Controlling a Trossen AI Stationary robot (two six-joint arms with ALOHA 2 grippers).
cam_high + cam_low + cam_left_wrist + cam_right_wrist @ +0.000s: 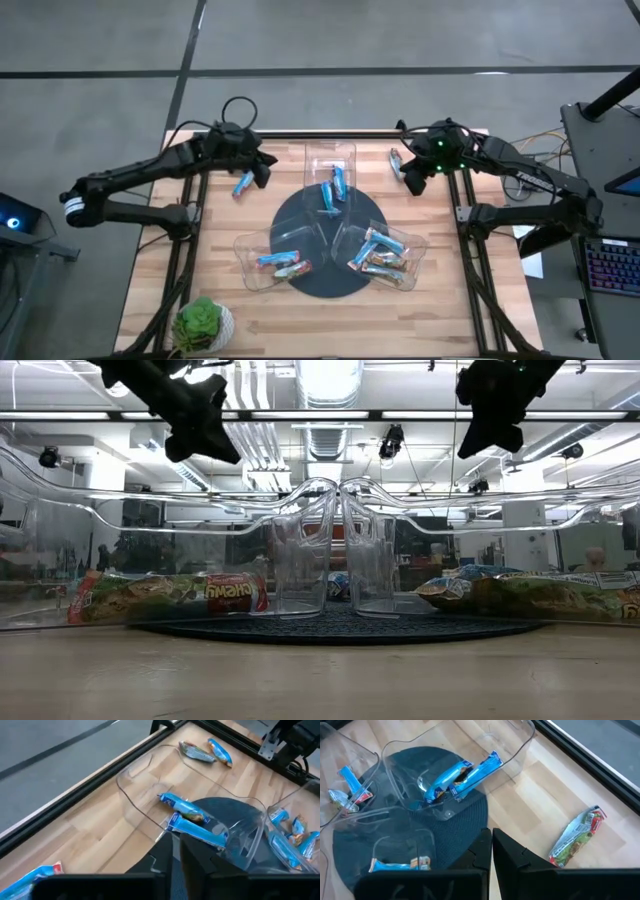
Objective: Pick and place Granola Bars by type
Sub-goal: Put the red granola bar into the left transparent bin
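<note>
Three clear trays stand on a dark round mat. The far tray holds blue bars. The near-left tray has a blue and a red-ended bar. The near-right tray holds several mixed bars. One blue bar lies flat on the wood beside my left gripper, which is shut and raised. A green-and-silver bar and a blue bar lie on the wood by my right gripper, also shut and raised.
A small potted plant sits at the table's near left corner. Dark arm frames run along both table sides. Bare wood shows along the near edge and between the trays and the far corners.
</note>
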